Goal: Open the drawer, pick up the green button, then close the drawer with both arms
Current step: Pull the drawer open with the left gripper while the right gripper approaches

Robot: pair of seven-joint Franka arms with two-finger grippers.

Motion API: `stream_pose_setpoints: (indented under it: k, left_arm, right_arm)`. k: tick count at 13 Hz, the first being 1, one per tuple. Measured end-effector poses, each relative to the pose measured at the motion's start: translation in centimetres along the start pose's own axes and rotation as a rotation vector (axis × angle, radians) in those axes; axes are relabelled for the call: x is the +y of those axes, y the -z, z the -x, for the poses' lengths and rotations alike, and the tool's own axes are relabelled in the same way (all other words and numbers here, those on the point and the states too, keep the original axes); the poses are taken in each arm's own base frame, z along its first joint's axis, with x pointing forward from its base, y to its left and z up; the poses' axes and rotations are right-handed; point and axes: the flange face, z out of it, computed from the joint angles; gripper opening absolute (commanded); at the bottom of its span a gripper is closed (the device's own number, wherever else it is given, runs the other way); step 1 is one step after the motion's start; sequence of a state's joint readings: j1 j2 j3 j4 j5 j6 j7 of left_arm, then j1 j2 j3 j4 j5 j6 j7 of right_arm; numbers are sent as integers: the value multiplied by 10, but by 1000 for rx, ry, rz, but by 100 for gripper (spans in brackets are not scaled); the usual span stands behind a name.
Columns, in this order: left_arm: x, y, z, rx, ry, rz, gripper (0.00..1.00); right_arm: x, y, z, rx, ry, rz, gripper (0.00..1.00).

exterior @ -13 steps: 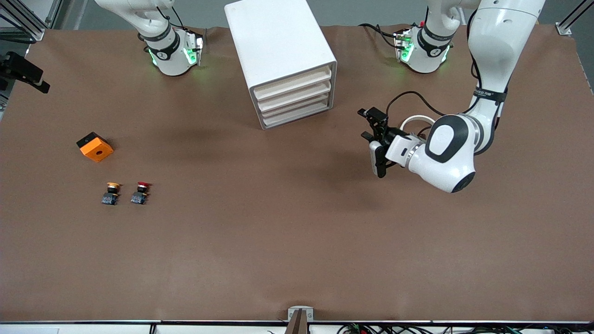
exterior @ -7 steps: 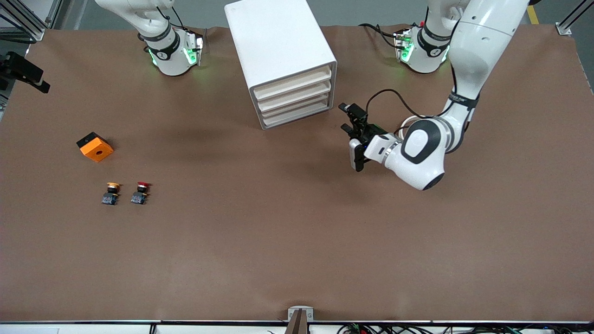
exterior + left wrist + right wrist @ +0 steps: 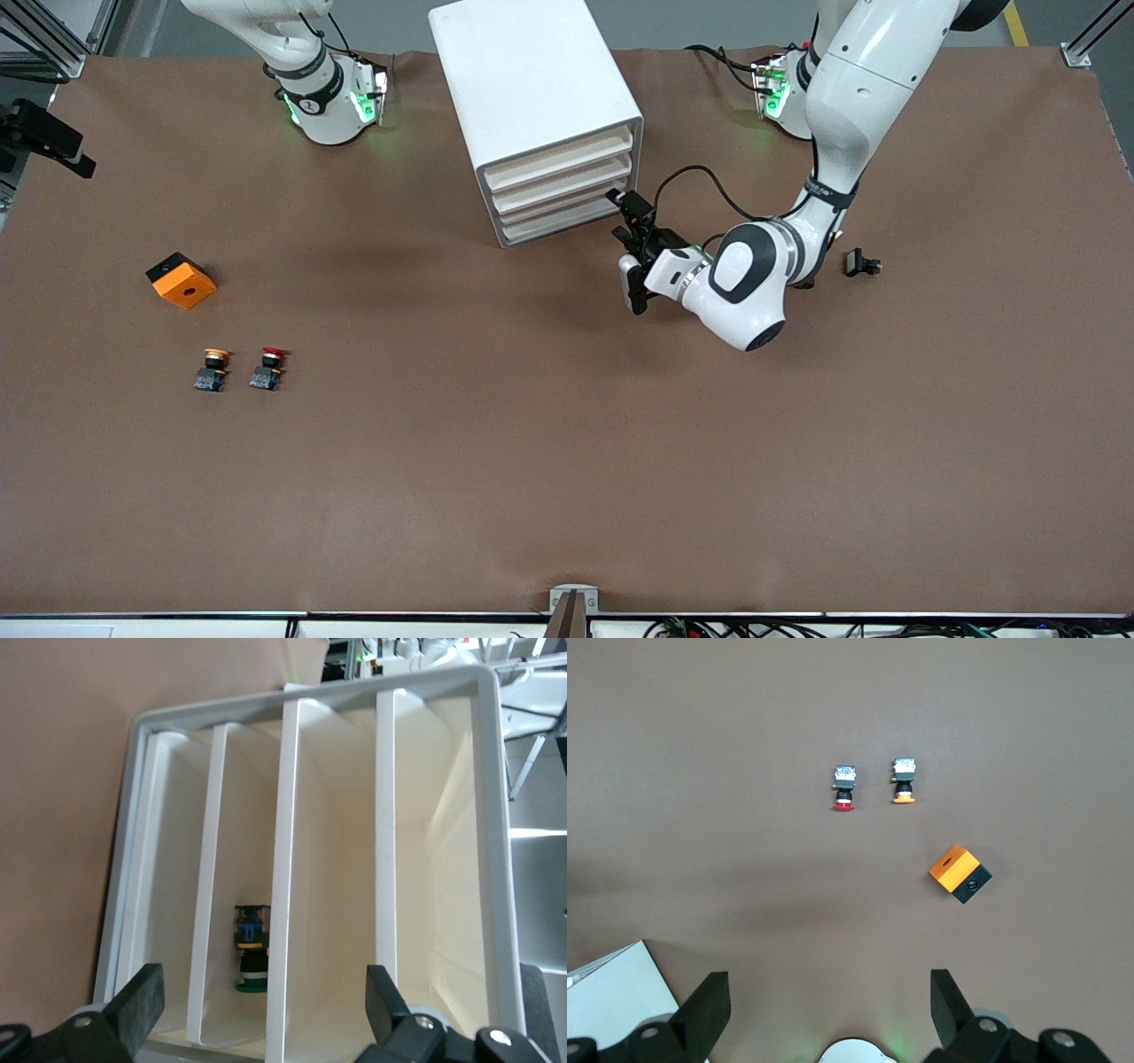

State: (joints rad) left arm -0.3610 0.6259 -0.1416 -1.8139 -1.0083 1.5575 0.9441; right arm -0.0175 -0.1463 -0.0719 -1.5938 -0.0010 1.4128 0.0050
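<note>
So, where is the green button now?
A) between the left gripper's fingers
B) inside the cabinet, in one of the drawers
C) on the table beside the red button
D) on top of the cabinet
B: the left wrist view shows the green button lying in a drawer of the cabinet, with the open left gripper in front of it holding nothing.

A white cabinet with four open-fronted cream drawers is seen on the brown tabletop between the two arm bases. The left hand, fingers spread apart, is held just beside the lowest drawer at the corner toward the left arm's end, and a small black part lies near that arm. Toward the right arm's end are found an orange block and, nearer the camera, a yellow-capped button beside a red-capped button; the right hand is held open, high up at the table's edge.
</note>
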Motion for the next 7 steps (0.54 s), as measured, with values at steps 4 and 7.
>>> stream_pose_setpoints:
  k: [4, 7]
  left_arm:
    - [-28, -1, 13, -27, 16, 6, 100]
    - [-47, 0, 17, -13, 38, -5, 67]
  right_arm:
    - [-3, -26, -18, -49, 4, 4, 100]
    - [-9, -39, -30, -66, 14, 7, 100]
